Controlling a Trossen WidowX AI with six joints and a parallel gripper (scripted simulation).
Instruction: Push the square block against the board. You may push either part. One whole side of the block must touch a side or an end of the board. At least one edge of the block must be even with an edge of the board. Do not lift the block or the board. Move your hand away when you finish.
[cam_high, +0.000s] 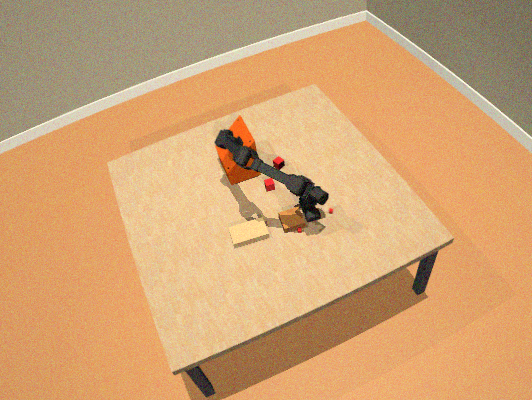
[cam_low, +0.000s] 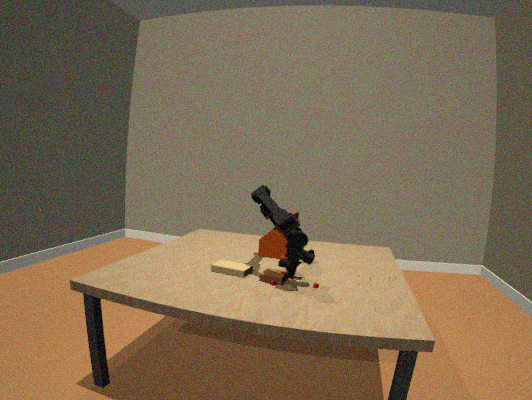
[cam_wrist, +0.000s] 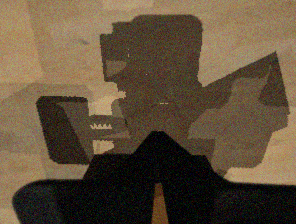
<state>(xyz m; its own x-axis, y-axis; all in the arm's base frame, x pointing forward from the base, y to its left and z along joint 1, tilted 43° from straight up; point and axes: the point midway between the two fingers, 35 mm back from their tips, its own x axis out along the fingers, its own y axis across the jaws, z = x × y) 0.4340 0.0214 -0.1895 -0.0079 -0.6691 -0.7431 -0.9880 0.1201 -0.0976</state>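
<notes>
The hand (cam_high: 311, 214) is closed tight with nothing in it, low over the worktop (cam_high: 200, 280). The square block (cam_high: 291, 219) sits right beside it, apparently touching. Beyond the block lies the pale board (cam_high: 248, 232), a clear gap between them.

The dark arm (cam_high: 272, 170) rises from its base, folds at a raised elbow, then slopes down and forward across the table. Its wrist bends so the gripper (cam_high: 311, 214) points nearly straight down, low over the surface. The jaws are pressed together with nothing between them. From the wrist view the fingers show as one dark wedge with only a thin seam.
</notes>
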